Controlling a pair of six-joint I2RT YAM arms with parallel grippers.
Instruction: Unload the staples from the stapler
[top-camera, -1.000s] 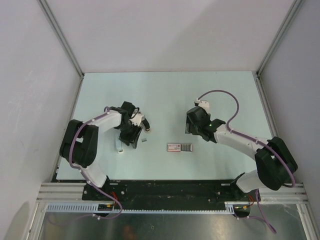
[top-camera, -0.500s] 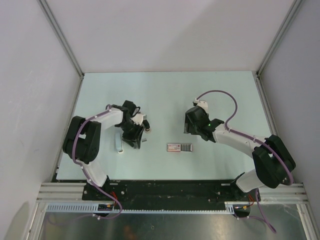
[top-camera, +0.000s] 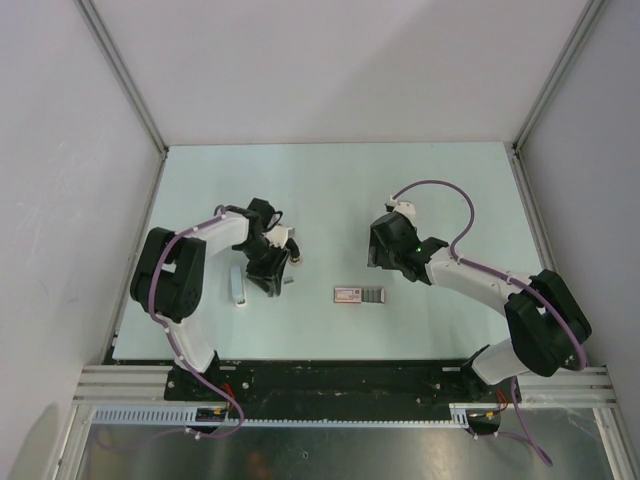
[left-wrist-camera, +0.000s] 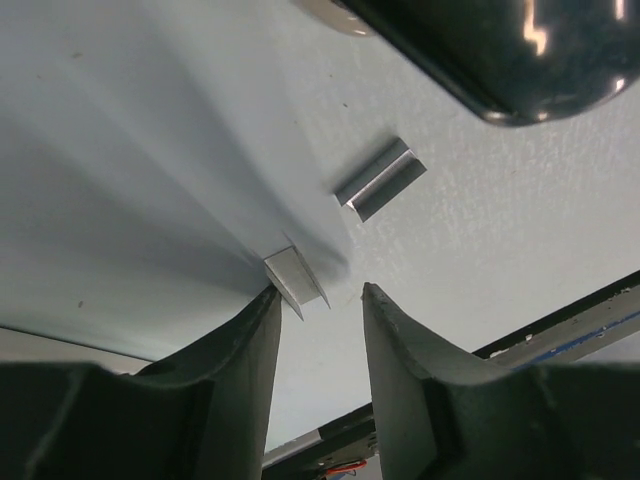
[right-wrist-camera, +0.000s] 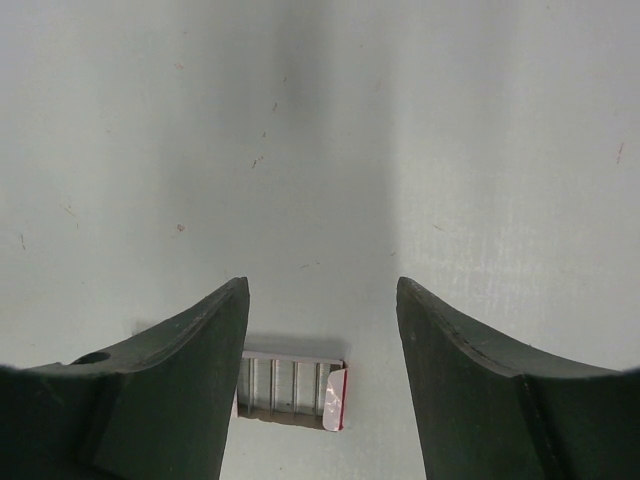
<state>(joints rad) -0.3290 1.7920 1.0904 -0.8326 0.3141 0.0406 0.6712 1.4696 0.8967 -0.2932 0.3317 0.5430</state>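
Left of centre on the counter, midway between near and far edges: stapler (left-wrist-camera: 470, 45), black, long axis apparently running far edge to near edge, just past the left gripper (left-wrist-camera: 318, 295) towards the far-right corner. The left arm is nearer. Left gripper narrow, holding nothing; staple strip (left-wrist-camera: 378, 180) and metal piece (left-wrist-camera: 295, 280) lie loose by its tips. Right gripper (right-wrist-camera: 320, 285) wide, empty, over a ribbed box (right-wrist-camera: 290, 385); contents indistinct.

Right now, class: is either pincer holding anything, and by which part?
Nothing is held: the left pincer and the right pincer both stand open, empty.
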